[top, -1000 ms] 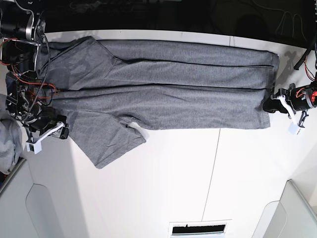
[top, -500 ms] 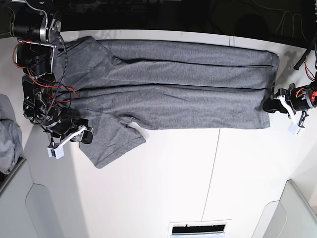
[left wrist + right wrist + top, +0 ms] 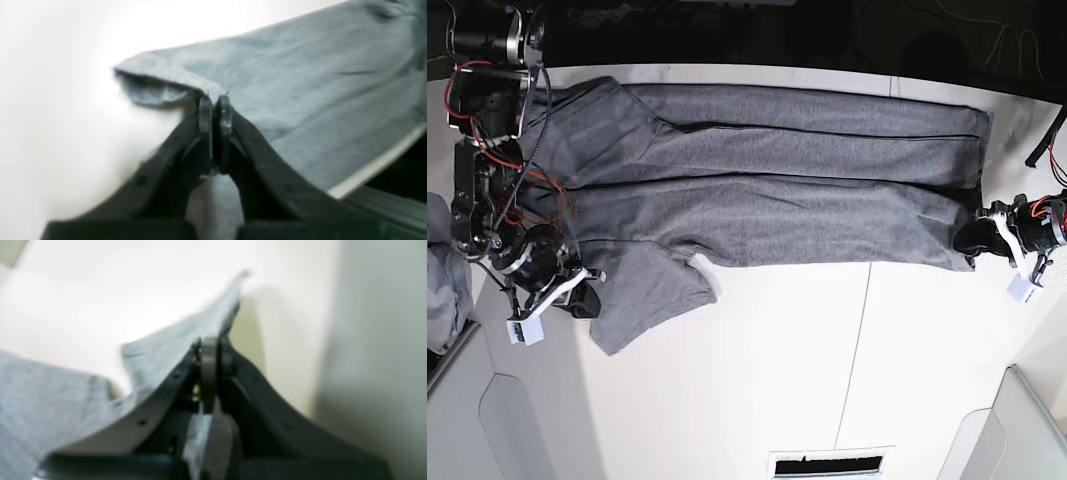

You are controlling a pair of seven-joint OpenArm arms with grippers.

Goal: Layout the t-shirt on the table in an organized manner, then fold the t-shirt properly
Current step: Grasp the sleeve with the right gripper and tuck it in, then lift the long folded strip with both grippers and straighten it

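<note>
Both grippers, left (image 3: 975, 236) & right (image 3: 587, 298), clamped on t-shirt (image 3: 767, 180) edges. Risked thin pinch slipping, sleeve bunching w/ uneven pull across table (image 3: 827, 360).

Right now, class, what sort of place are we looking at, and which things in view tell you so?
Probably a robotics lab bench, not a home. A t-shirt lies on a bare white table, and robot arms with exposed red wiring pinch it with the right gripper and the left gripper.
</note>
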